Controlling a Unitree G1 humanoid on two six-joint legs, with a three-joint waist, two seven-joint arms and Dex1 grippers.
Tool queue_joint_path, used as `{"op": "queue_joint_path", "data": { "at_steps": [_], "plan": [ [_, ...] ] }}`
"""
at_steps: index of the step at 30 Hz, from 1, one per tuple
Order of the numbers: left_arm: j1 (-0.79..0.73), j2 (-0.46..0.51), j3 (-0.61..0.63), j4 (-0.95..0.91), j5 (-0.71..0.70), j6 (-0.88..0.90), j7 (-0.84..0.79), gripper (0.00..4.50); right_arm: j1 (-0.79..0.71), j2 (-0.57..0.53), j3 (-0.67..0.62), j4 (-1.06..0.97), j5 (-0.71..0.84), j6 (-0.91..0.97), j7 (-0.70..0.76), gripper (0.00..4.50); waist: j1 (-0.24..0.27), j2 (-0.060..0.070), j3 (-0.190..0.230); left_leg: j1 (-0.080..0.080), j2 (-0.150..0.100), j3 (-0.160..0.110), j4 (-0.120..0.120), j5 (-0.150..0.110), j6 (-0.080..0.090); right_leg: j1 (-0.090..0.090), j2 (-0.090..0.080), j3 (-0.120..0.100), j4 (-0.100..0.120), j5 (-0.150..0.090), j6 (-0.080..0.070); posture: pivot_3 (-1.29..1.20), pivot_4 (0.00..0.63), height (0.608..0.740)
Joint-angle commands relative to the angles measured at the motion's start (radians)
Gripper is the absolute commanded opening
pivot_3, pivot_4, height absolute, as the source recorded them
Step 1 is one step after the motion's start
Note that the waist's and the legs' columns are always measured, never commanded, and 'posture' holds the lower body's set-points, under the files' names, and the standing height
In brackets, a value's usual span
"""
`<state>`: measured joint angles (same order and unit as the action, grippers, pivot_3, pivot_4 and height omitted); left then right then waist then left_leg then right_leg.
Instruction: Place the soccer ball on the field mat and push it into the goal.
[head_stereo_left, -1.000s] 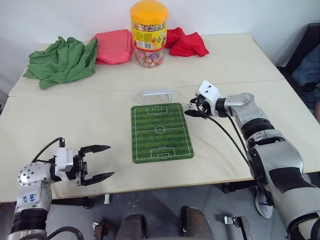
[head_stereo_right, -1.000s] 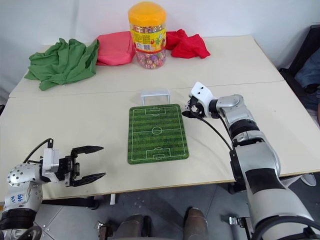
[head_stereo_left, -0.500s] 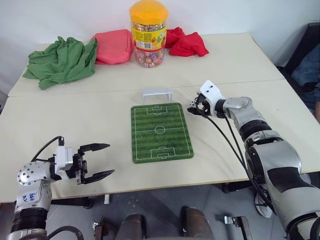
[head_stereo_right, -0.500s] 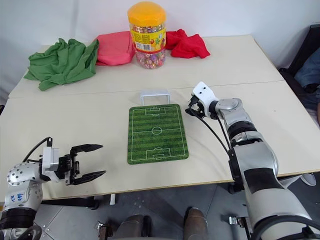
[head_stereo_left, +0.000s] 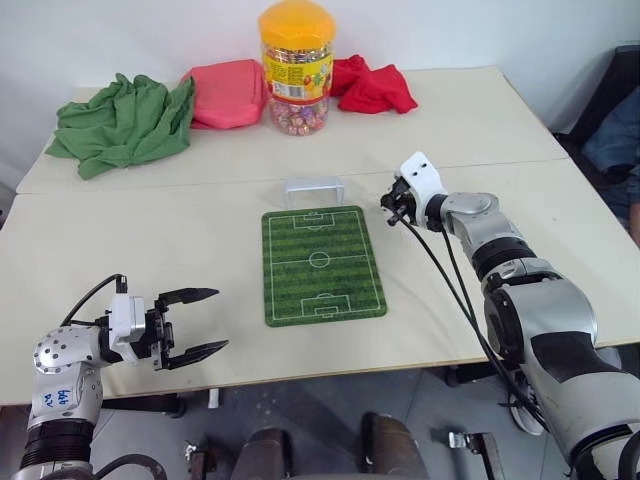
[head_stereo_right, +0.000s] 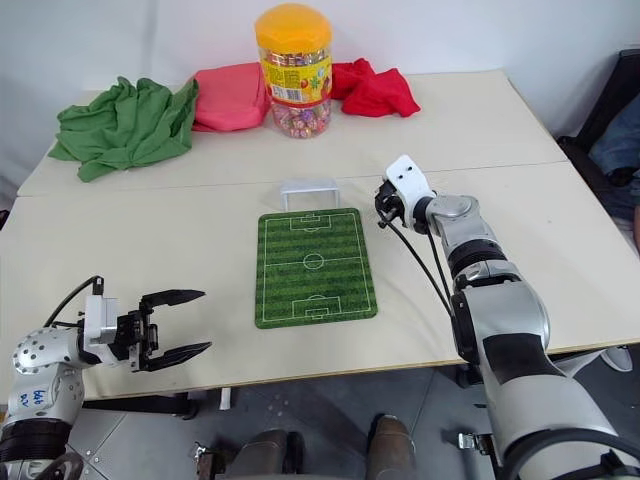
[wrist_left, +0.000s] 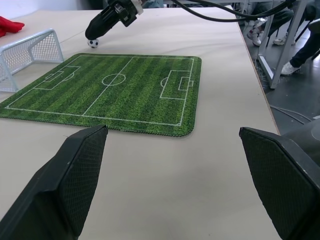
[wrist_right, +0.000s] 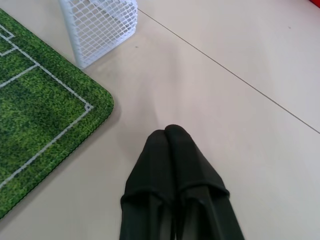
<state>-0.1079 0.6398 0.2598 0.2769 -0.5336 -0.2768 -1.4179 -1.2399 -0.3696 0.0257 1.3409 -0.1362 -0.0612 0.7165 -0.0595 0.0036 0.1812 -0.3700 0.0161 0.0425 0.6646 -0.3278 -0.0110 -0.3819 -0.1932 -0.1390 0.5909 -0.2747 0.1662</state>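
i'm reading this as an early stage: the soccer ball (wrist_left: 93, 43) is sitting on the bare table (head_stereo_left: 150, 250) just off the corner of the field mat (head_stereo_left: 322, 264) nearest the goal (head_stereo_left: 314, 190), so it is not on the turf yet. in the left wrist view i'm seeing it right under the tip of the right gripper (wrist_left: 94, 32), touching or nearly so, but i can't say it is being held. the right wrist view is showing that gripper (wrist_right: 169, 137) with its two black fingers pressed flat together and nothing between them, pointing down at plain tabletop beside the mat corner and the netted goal (wrist_right: 100, 27). so, in my judgement, the placing is still to do, and the push into the goal after it; the shut fingers may be setting up to nudge the ball instead of picking it, though that is only my guess. the goal is standing at the far short edge of the mat, roughly centred on it. my left gripper (head_stereo_left: 193, 324) is hanging low near the front edge of the table with its jaws spread wide, holding nothing, well apart from the mat. the surface is a pale wooden top made of two boards with a seam running across behind the goal. along the back i'm seeing a crumpled green cloth (head_stereo_left: 125, 120), a folded pink cloth (head_stereo_left: 228, 92), a candy jar (head_stereo_left: 297, 65) with an orange lid, and a red cloth (head_stereo_left: 372, 87), all against a white wall.
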Motion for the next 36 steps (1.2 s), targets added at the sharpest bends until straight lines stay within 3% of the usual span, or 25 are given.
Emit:
{"op": "queue_joint_path", "data": {
  "at_steps": [1, 22, 25, 36],
  "plan": [
    [0.002, 0.007, 0.023, -0.029, -0.019, -0.007, 0.005, 4.50, -0.013, -0.019, -0.020, -0.019, 0.012, -0.007, 0.030, 0.05, -0.001, 0.000, 0.000, 0.000, 0.000, 0.000, 0.000, 0.000, 0.000, 0.000, 0.000, 0.000, 0.000, 0.000, 0.000, 0.00, 0.150, 0.740],
    [-0.042, 0.002, 0.016, 0.016, -0.014, -0.019, -0.010, 4.50, -0.031, -0.043, -0.047, -0.082, 0.052, -0.060, 0.245, 0.05, -0.002, 0.000, 0.000, 0.000, 0.000, 0.001, 0.000, 0.000, 0.000, -0.001, 0.000, 0.001, 0.000, 0.000, 0.000, 0.00, 0.150, 0.740],
    [-0.047, 0.000, 0.013, 0.021, -0.012, -0.020, -0.010, 4.50, -0.034, -0.047, -0.043, -0.079, 0.045, -0.055, 0.224, 0.58, -0.002, 0.000, 0.000, 0.000, 0.000, 0.001, 0.000, 0.000, 0.000, -0.001, 0.000, 0.001, 0.000, 0.000, 0.000, 0.00, 0.150, 0.740],
    [-0.032, 0.007, 0.026, 0.011, -0.018, -0.018, -0.009, 4.50, -0.030, -0.026, -0.064, -0.045, 0.054, -0.003, 0.038, 4.15, -0.002, 0.000, 0.000, 0.000, 0.000, 0.001, 0.000, 0.000, 0.000, -0.001, 0.000, 0.001, 0.000, 0.000, 0.000, 0.00, 0.150, 0.740]
  ]
}}
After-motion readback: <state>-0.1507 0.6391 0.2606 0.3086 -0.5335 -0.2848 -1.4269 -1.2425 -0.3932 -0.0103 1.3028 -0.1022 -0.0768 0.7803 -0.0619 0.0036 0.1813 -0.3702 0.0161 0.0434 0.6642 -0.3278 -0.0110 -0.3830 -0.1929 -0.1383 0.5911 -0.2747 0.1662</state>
